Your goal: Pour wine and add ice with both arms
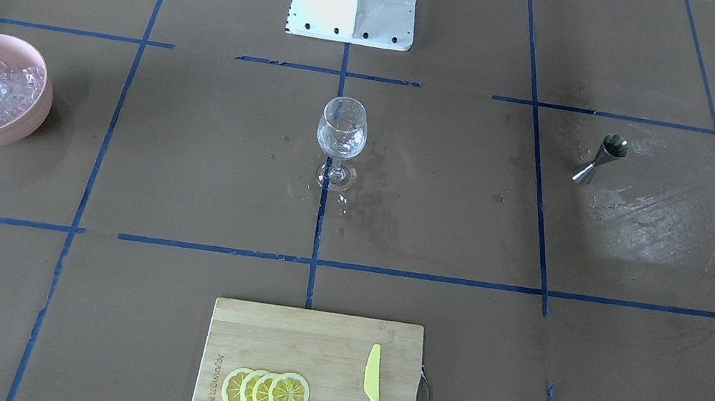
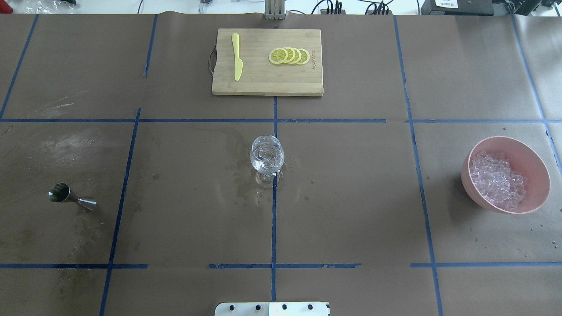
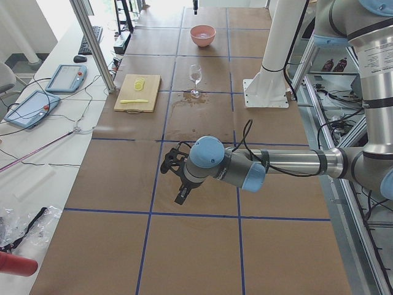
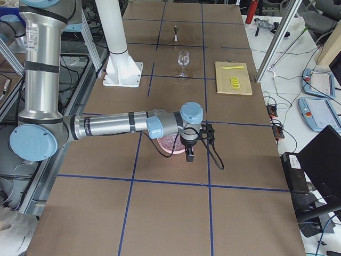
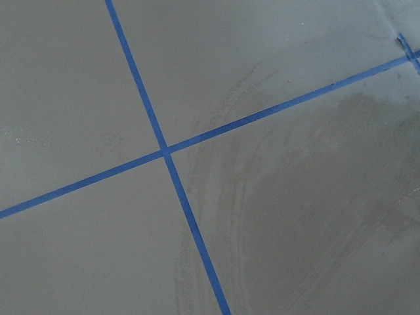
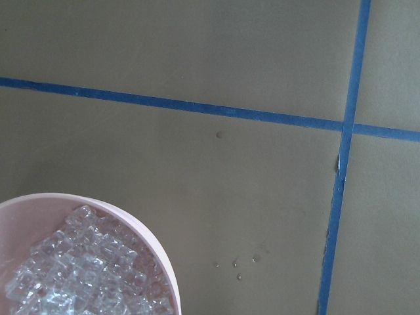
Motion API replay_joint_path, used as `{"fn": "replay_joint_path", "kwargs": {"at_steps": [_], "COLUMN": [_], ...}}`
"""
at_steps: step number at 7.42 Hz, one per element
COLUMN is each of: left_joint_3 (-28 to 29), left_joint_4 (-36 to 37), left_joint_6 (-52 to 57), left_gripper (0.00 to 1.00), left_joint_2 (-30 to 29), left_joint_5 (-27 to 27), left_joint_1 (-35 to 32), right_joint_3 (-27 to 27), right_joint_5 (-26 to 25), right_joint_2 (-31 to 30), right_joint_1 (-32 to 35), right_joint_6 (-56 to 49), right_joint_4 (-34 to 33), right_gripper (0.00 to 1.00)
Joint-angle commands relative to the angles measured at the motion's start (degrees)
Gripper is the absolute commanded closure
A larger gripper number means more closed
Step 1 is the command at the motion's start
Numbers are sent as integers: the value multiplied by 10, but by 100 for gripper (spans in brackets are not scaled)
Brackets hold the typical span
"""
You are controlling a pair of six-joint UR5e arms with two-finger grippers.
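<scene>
both left end effector and right end effector hang above table; both open.

brown paper worktop, gridded with blue tape.
- centre: one clear stemmed glass, upright on a tape line, clear contents; damp marks around its foot.
- right: pink bowl with a heap of ice.
- left: steel jigger, well apart from the glass.
- far edge: wooden cutting board with a yellow knife and four overlapping lemon slices.
- near edge: white base plate.
</scene>
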Motion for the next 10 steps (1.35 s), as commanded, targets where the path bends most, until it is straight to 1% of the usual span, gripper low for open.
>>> {"fn": "replay_joint_path", "kwargs": {"at_steps": [1, 2, 3, 4, 5, 6, 7, 8, 9, 10], "left_joint_3": [-24, -43, -48, -49, -50, -58, -58, -65, -67, -82], "left_joint_4": [-39, -72, -151, -213, -250, -305, -308, -323, -338, -410], "left_joint_6": [-76, -169, -232, -260, -261, -265, -330, -392, -455, -536], "left_gripper": [0, 0, 0, 0, 1, 0, 1, 2, 6, 7], "left_joint_2": [-2, -2, -3, -4, -2, 9, 17, 21, 35, 83], "left_joint_5": [0, 4, 14, 67, 95, 86, 105, 197, 222, 286], "left_joint_1": [53, 95, 151, 189, 208, 207, 262, 306, 342, 401], "right_joint_3": [6, 10, 12, 12, 8, 6, 6, 5, 5, 5], "right_joint_5": [27, 27, 26, 26, 26, 25, 25, 23, 23, 25], "right_joint_2": [1, 1, 2, 4, 2, 2, 0, -1, -1, -2], "right_joint_1": [-2, -8, -17, -21, -21, -21, -21, -21, -21, -21], "right_joint_6": [1, 2, 1, 2, 8, 14, 14, 14, 19, 24], "right_joint_4": [1, 1, 2, 10, 35, 36, 36, 36, 37, 38], "right_gripper": [0, 0, 0, 0, 0, 0, 0, 0, 0, 0]}}
